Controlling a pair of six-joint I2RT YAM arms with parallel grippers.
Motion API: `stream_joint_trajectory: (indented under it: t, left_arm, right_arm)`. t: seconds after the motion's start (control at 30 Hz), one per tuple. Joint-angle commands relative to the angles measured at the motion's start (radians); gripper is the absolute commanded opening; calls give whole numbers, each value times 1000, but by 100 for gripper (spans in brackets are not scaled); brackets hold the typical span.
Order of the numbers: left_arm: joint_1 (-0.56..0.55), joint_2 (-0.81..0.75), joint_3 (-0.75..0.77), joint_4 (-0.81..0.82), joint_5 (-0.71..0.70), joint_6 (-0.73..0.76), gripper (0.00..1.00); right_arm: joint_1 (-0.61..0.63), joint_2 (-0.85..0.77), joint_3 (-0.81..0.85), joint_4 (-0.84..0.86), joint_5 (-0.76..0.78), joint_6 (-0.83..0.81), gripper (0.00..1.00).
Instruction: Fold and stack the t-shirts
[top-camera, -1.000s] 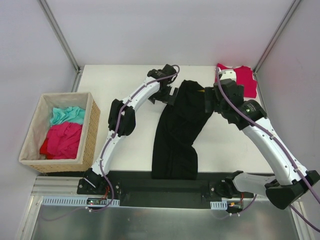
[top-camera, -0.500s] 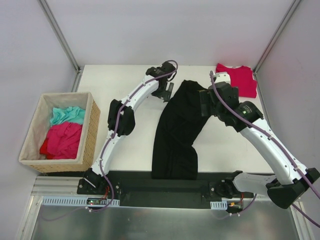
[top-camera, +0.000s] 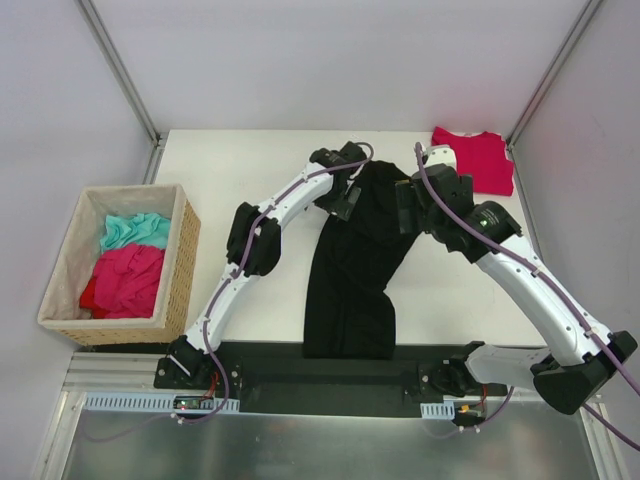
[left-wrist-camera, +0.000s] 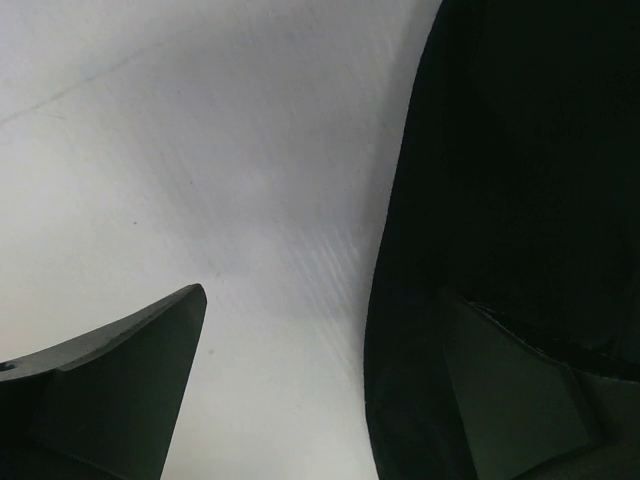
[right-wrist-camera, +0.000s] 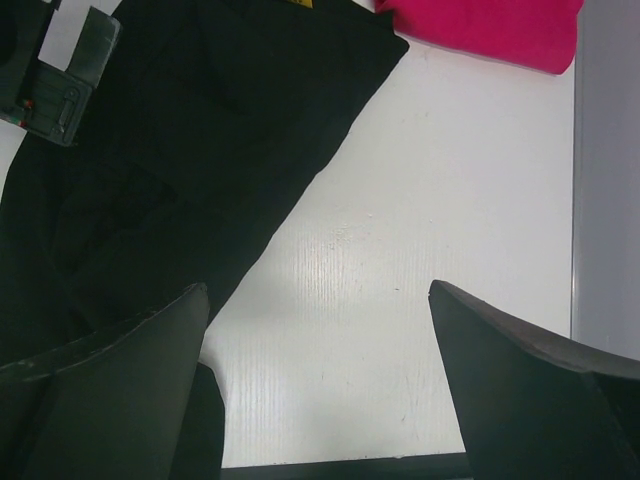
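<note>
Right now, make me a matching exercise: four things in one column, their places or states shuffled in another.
1 black shirt
2 red shirt
3 basket
4 left gripper

A far right corner of the table
B left of the table
C open, straddling the black shirt's edge
D stretched down the table's middle

Pairs: 1-D, 2-A, 3-B, 4-C

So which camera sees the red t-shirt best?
The top external view: it shows nearly the whole red t-shirt lying at the table's far right corner. The right wrist view catches only one edge of it at the top of the picture. The left wrist view does not show it at all.
</note>
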Motion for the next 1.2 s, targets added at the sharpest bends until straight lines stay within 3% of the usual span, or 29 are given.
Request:
stream_joint_trajectory:
  t: [0.0,0.27,0.77,1.17]
  left_arm:
    - [-1,17,-16,-63,-37,31,99]
    - [37,74,8,-143,-91,2,99]
    - [135,6,-147,-150,-132,-34,99]
    - [212,-104,-406,-115,-155,-105,99]
  right_arm:
    - [10,-8,-9,-10,24,19,97]
    - [12,-25,-10,-21,27,21,97]
    - [15,-17,1,-26,21,19,97]
    - [16,3,-12,-17,19,8,97]
